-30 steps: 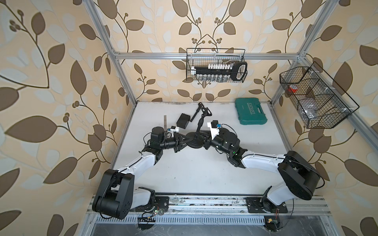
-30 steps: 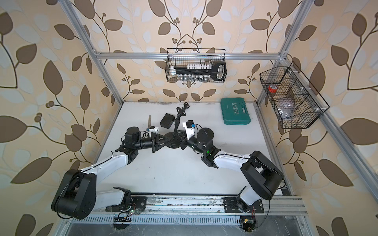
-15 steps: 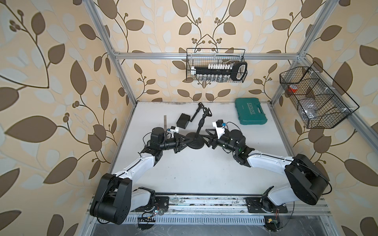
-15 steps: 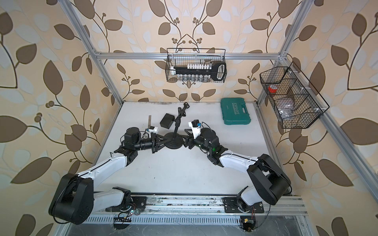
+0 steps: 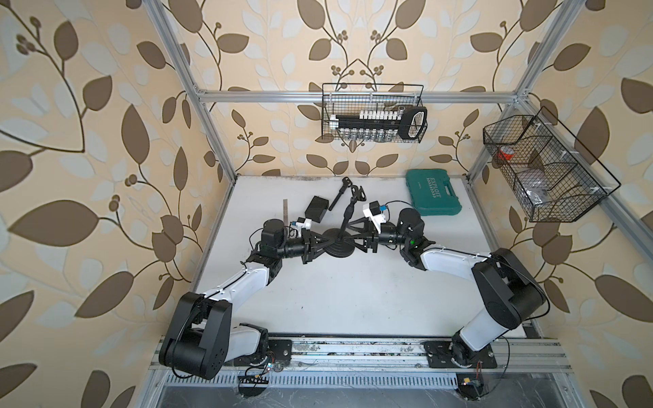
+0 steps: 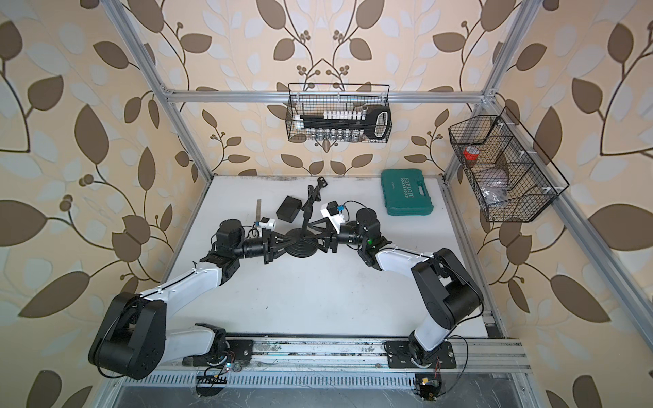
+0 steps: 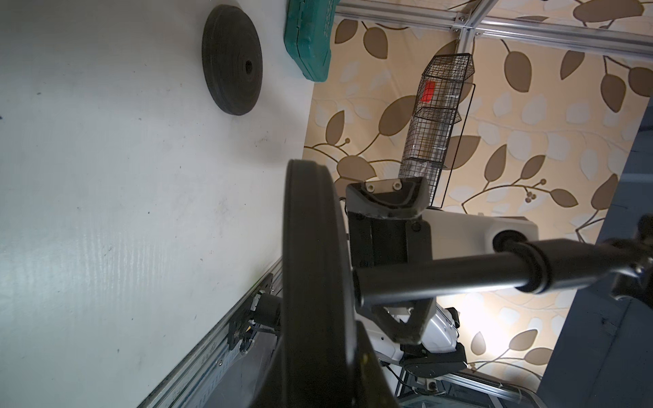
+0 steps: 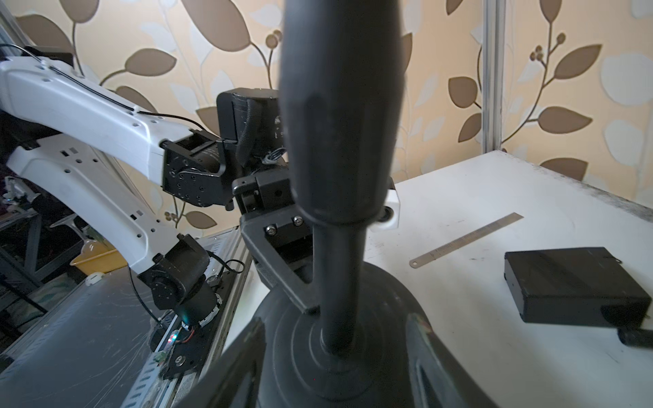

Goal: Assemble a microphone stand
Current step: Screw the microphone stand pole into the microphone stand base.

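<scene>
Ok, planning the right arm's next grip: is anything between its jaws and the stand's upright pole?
Nothing visible. The right gripper is open, facing the pole directly over the round base; the left gripper, clamped on the base's rim, sits beyond the pole.

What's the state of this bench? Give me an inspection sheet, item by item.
Surface: white tabletop, scuffed, dark specks.
Job's things: round black base with black pole standing in it; loose black rod lying behind; black holed disc lying flat.
Clutter: black box, steel ruler, green plastic case.
Grippers: left gripper shut on the base's rim; right gripper open, jaws either side of the pole.
Cables: black ribbed cable on the left wrist; loose wires below the front rail.
Surroundings: back wire basket, side wire basket, aluminium frame, leaf-patterned walls.
</scene>
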Controlling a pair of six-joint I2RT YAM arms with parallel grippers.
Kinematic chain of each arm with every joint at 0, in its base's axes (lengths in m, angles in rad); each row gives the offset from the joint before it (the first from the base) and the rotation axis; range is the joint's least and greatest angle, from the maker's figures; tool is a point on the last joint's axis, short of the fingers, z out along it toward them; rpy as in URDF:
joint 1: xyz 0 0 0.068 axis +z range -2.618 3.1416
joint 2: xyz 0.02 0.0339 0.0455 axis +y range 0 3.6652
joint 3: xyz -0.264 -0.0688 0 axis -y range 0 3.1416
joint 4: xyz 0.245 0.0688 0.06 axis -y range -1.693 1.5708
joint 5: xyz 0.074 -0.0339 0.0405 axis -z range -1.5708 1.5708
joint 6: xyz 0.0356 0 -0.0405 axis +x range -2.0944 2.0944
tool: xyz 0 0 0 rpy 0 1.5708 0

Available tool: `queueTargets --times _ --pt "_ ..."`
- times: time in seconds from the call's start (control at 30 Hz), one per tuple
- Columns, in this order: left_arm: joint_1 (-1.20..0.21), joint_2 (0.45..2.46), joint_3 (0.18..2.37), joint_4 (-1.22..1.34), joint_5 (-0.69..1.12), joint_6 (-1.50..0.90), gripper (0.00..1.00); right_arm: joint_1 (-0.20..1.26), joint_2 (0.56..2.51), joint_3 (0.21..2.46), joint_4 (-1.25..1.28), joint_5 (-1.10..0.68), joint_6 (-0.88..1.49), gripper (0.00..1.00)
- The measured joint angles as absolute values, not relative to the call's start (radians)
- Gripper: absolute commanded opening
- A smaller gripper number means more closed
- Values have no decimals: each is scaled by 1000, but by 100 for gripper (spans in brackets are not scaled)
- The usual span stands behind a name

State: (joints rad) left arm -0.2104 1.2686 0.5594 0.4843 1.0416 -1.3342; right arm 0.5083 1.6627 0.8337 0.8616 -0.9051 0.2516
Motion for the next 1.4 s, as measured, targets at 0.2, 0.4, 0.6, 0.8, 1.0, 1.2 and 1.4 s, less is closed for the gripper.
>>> queueTargets --times 0.2,0.4,0.6,0.8,1.0,1.2,1.4 --pt "-211 1272 559 505 1050 -1339 0 508 1719 866 928 -939 276 52" --pt "-211 1272 559 505 1055 -1341 0 509 1748 866 997 -943 304 43" --pt "-211 1273 559 506 1066 -1341 0 523 1766 877 1024 -943 319 34" --pt "-211 1273 559 506 1066 -1342 0 531 1769 881 1043 -943 334 20" --pt "-210 1273 559 513 1063 -1346 0 535 1769 881 1049 -930 341 0" --pt "-210 1279 559 508 1042 -1349 0 572 1724 828 1016 -766 324 0" --pt "-208 1279 559 496 1027 -1349 0 688 1598 781 832 -379 316 0"
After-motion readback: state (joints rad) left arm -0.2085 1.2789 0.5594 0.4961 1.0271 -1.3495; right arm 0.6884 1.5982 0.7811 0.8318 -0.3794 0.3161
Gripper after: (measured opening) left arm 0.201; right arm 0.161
